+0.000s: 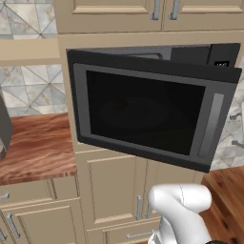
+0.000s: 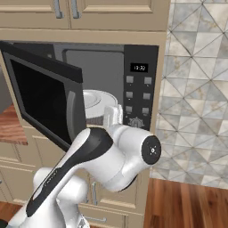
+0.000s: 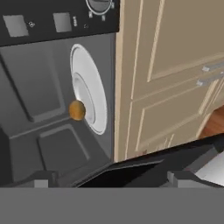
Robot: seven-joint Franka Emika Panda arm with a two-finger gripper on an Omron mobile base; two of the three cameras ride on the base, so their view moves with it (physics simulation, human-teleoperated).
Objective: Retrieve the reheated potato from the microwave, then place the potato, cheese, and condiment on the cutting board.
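Potato (image 3: 77, 110) sits on a white plate (image 3: 94, 83) inside the open microwave (image 3: 39, 113), well ahead of the gripper (image 3: 109, 178), whose jaws stand wide apart, holding nothing.

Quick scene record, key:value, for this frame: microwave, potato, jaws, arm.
microwave: built in under the cabinets, clock lit
door: swung open, hinged on the left
plate: white, inside the microwave
potato: on the plate, not yet gripped
gripper: jaws open, empty, aimed into the cavity, short of the potato
arm: raised in front of the opening
counter: wooden, left of the microwave
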